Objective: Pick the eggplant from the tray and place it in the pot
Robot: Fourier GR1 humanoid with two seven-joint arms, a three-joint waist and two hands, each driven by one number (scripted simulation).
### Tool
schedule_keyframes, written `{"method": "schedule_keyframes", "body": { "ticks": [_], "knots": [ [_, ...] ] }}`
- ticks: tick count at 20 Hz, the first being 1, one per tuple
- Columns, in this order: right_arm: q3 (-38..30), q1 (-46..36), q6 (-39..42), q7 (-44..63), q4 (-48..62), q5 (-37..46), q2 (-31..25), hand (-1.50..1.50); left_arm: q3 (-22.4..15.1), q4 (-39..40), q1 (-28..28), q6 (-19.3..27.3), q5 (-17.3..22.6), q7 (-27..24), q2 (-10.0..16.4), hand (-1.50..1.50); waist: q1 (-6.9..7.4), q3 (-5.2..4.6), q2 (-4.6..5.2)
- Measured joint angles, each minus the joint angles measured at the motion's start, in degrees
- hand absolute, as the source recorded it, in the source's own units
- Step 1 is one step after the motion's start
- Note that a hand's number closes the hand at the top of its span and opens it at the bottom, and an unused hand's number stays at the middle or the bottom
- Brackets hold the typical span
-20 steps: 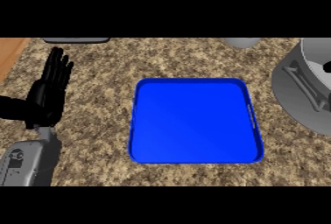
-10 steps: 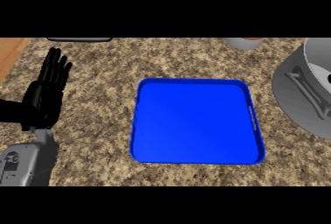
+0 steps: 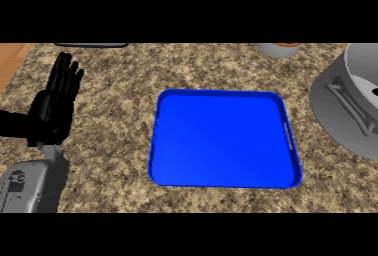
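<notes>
Tray lies right of left hand, fingers straight and relaxed; pot at right edge.

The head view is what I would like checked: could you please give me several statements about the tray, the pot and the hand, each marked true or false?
1. The blue tray holds no eggplant. True.
2. The left hand is curled round an eggplant. False: its fingers are straight and it holds nothing.
3. The grey pot stands to the right of the tray. True.
4. The right hand rests on the tray. False: no right hand shows in this view.
5. The tray lies on a wooden tabletop. False: it lies on the speckled stone counter.
</notes>
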Motion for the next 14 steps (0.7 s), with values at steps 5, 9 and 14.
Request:
{"method": "schedule_keyframes", "body": {
  "ticks": [5,9,14],
  "knots": [
    [-1.9,0.2,-7.6,-5.7,-2.1,-4.7,0.9,-1.5,0.1,0.1,0.3,0.3,-0.2,-0.3,-0.3,0.0,-0.42,0.27,-0.04],
    [-4.9,0.6,-12.7,-8.9,-5.0,-10.5,2.2,-1.5,-0.4,-1.0,0.9,0.4,-0.5,0.2,-0.6,0.0,-0.68,0.54,-0.06],
    [-7.7,4.8,-15.2,-13.8,-13.0,-19.5,3.9,-1.5,-0.6,-2.5,2.2,0.6,-0.7,0.8,-0.9,0.0,-1.02,0.6,-0.18]
  ]
}}
